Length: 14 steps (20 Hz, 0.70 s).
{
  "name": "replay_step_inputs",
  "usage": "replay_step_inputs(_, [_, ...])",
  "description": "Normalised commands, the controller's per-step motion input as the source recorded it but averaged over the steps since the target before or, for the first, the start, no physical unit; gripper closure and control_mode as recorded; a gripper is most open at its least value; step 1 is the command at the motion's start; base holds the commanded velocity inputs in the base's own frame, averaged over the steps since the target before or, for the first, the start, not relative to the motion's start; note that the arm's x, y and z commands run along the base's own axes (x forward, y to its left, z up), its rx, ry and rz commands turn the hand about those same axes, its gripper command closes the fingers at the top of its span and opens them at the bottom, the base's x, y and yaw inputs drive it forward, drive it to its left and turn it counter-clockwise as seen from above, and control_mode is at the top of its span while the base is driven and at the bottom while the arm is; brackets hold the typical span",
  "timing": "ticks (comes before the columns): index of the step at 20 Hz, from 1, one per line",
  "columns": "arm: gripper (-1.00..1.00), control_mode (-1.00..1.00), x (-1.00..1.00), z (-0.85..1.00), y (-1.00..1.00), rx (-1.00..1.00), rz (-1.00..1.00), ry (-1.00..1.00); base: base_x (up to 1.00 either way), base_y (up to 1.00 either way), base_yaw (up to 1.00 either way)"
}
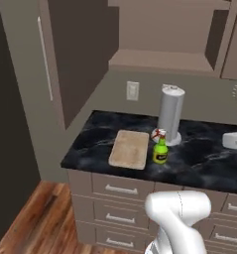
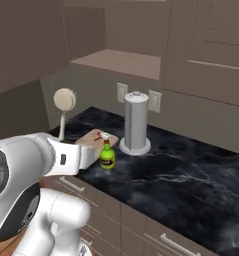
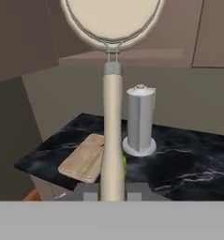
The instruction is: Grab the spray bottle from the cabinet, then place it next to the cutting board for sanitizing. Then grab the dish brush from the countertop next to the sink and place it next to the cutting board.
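My gripper [image 3: 112, 190] is shut on the dish brush [image 3: 112, 136], which stands upright between the fingers with its round pale head [image 2: 64, 99] on top. In the hand view the brush is in front of the countertop [image 1: 204, 158]. The cutting board [image 1: 129, 148] lies flat on the counter's left part. Just right of the board, the green spray bottle [image 1: 160, 149] stands upright. In the hand view the brush handle hides most of the bottle. The cabinet door [image 1: 80, 54] stands swung open above the counter's left end.
A grey paper-towel cylinder [image 1: 170, 114] stands on a round base just behind the bottle. A wall outlet [image 1: 133, 91] sits on the backsplash. Brown drawers [image 1: 121, 189] run below the counter, above a wooden floor [image 1: 35, 218]. Bare black counter extends right of the bottle.
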Motion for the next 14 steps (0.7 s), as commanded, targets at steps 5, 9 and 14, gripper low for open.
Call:
replay_step_inputs(5, [1.0,1.0,0.0,0.0,0.0,0.0,0.0,0.0,0.27,0.24,-0.33])
replay_step_inputs(9, [1.0,1.0,0.0,0.0,0.0,0.0,0.0,0.0,0.17,0.46,-0.42])
replay_step_inputs(14, [1.0,1.0,0.0,0.0,0.0,0.0,0.0,0.0,0.26,0.88,-0.14])
